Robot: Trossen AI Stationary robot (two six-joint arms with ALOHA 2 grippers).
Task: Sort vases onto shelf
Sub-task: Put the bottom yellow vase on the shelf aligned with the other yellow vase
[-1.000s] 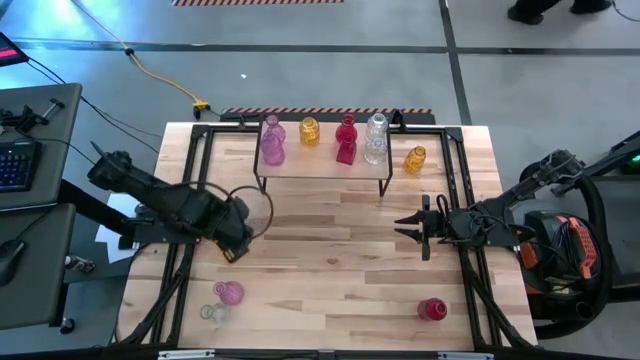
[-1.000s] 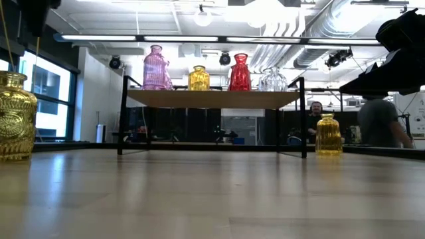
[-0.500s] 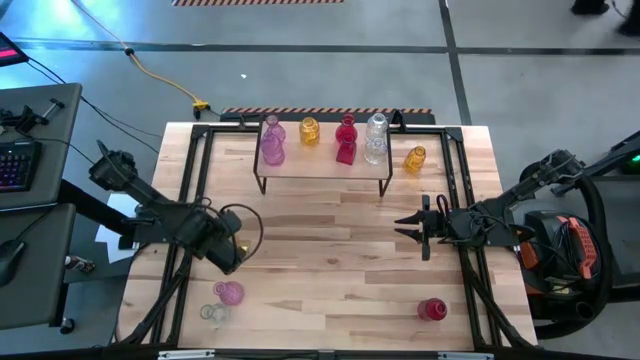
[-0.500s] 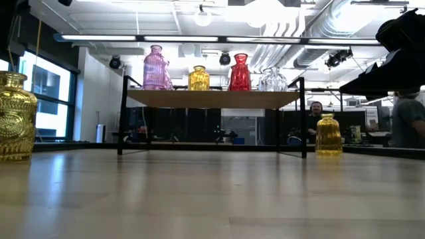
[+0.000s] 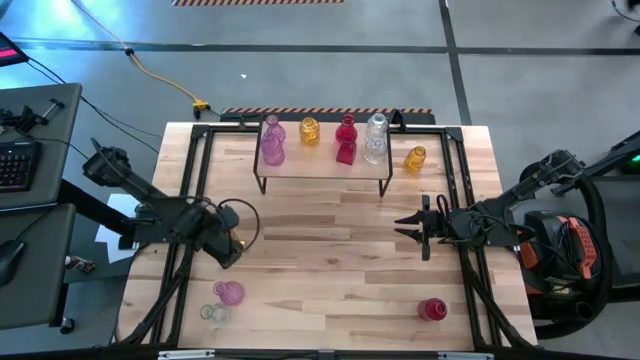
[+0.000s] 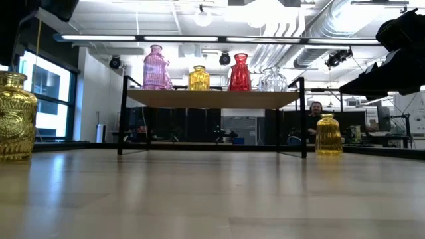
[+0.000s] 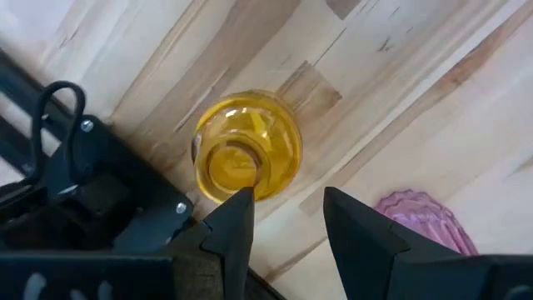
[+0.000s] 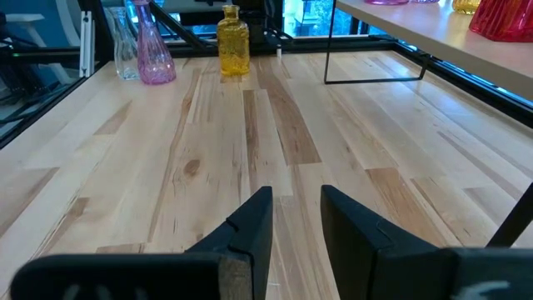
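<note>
The shelf (image 5: 320, 165) stands at the table's far middle on black wire legs. On it stand a pink (image 5: 272, 142), a yellow (image 5: 310, 130), a red (image 5: 346, 140) and a clear vase (image 5: 376, 138). My left gripper (image 7: 287, 208) is open above a yellow vase (image 7: 247, 154), which stands upright on the table at the left (image 6: 13, 114). A pink vase (image 7: 425, 221) is beside it. My right gripper (image 5: 405, 228) is open and empty over the table's right middle; it also shows in the right wrist view (image 8: 296, 217).
A yellow vase (image 5: 415, 158) stands on the table right of the shelf. A red vase (image 5: 432, 309) is near the front right. A pink vase (image 5: 229, 293) and a clear vase (image 5: 212, 312) stand near the front left. Bare wood lies between the arms.
My left gripper has gone a little toward the table's left and near edges and now stands over the yellow vase. The vases have stayed where they were.
</note>
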